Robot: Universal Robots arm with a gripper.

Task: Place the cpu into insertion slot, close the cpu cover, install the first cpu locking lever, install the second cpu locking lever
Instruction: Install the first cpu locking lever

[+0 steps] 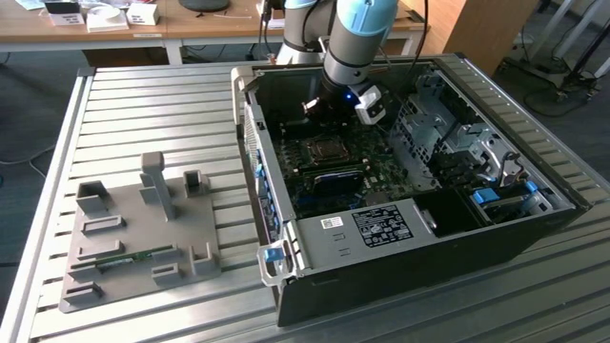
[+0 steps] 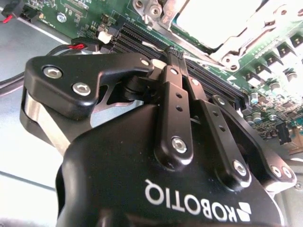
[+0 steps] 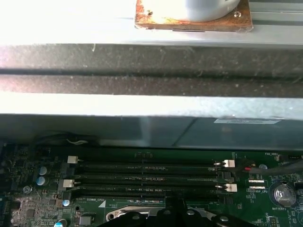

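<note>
arm [image 1: 355, 36]: forearm near-vertical, reaching down from above | gripper [image 2: 173, 56]: pointing down, closed tight, tips together

Black gripper [image 2: 174, 53]: smooth, glossy casing. Thin silvery cpu cover [image 2: 226, 47]: bright polished metal. Green motherboard [image 2: 111, 12]: slight lacquer sheen. Ribbed grey metal table [image 1: 143, 114]: dull, brushed. Grey plastic fixture tray [image 1: 124, 207]: matt.

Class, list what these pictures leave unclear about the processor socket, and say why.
Exterior view: the socket is too small to show whether a chip sits inside.
Second wrist view: the frame edge cuts it off and glare whitens its window.
First wrist view: the pincer and the frame edge hide most of it.
</note>
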